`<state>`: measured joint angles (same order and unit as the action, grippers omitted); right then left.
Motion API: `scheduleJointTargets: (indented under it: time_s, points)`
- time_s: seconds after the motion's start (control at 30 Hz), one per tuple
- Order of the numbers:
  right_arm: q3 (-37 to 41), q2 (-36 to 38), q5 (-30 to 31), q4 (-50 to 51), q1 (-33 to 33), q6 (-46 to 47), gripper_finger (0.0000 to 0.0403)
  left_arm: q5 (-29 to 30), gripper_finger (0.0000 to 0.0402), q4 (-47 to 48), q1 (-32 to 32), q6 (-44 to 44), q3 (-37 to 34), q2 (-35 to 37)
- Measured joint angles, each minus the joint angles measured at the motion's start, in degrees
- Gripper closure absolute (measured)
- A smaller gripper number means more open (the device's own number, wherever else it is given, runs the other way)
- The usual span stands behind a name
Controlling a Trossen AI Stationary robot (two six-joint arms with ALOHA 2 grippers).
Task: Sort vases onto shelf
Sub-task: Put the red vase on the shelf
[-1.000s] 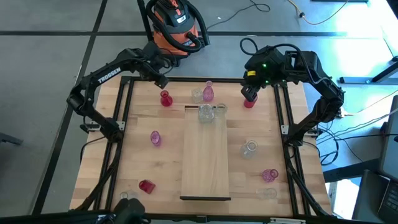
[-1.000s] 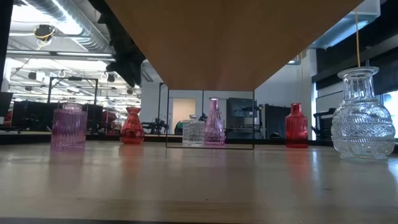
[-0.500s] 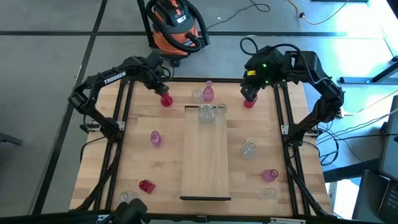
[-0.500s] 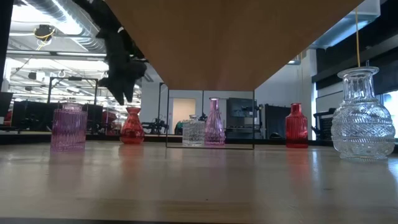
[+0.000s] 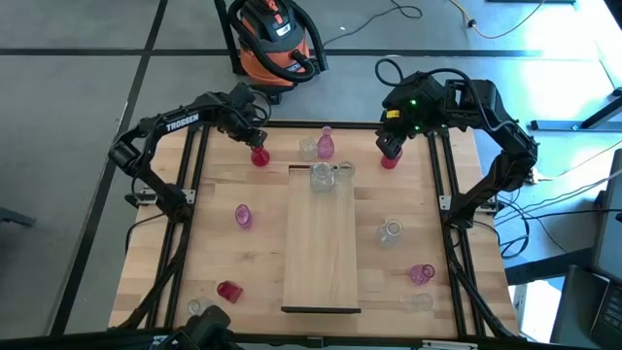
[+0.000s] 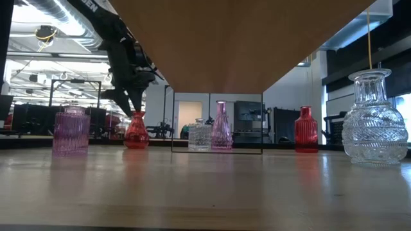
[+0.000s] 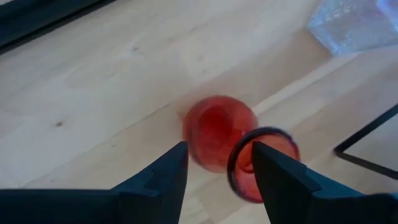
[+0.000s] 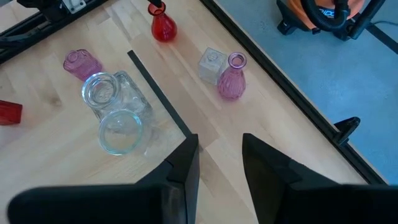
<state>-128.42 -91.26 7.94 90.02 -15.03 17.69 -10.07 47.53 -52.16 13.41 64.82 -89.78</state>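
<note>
A deep red vase point(image 5: 259, 156) stands upright on the tabletop at the far left, left of the shelf point(image 5: 320, 253). My left gripper point(image 5: 254, 142) hangs open just over its mouth point(image 7: 261, 163), pointing steeply down. In the low view the fingertips point(image 6: 133, 108) reach about the height of the mouth. My right gripper point(image 5: 391, 146) waits open and high over another red vase point(image 5: 390, 160) at the far right. Two clear vases point(image 5: 322, 176) stand on the shelf's far end.
A clear square vase point(image 5: 309, 148) and a pink bottle vase point(image 5: 326, 142) stand beyond the shelf. Pink point(image 5: 243, 216), red point(image 5: 228, 290) and clear vases point(image 5: 390, 233) dot the tabletop on both sides. An orange vacuum point(image 5: 277, 39) sits on the floor behind.
My left gripper has come down and a little toward the table's near edge, onto the red vase at the far left, rolling slightly as it sank. The vase has stayed where it was.
</note>
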Motion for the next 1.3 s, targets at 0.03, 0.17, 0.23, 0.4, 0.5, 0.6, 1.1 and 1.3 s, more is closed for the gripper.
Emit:
scheduleJointTargets:
  time_s: [0.03,0.17,0.23,0.4,0.5,0.6,1.1,1.3]
  points:
    - [0.0,0.0,0.0,0.0,0.0,0.0,0.0297,0.0,0.0238,-0.1,0.0,0.0,0.0,0.0]
    - [0.0,0.0,0.0,0.0,0.0,0.0,0.0297,-0.8,0.0265,0.9,0.0,-0.3,0.0,0.0]
    - [0.0,0.0,0.0,0.0,0.0,0.0,0.0297,-1.3,0.0287,1.9,0.0,-1.4,0.0,-0.1]
    - [0.0,0.0,0.0,0.0,0.0,-0.2,0.0297,-3.3,0.0352,2.5,0.1,-1.8,0.0,-1.8]
    - [0.0,0.0,0.2,0.0,0.0,-0.2,0.0297,-6.9,0.0386,2.2,0.1,-1.8,0.2,-3.0]
    - [0.0,0.0,0.4,0.0,0.0,-0.7,0.0297,-7.6,0.0389,1.7,0.1,-1.9,0.3,-3.3]
    - [0.0,0.0,-13.8,-17.2,0.1,-16.7,0.0268,-16.7,0.0394,3.0,-0.8,-2.2,0.0,8.3]
    - [0.0,-0.3,-17.5,-28.5,0.0,-23.8,0.0189,-22.7,0.0394,2.7,-0.3,2.3,0.0,18.1]
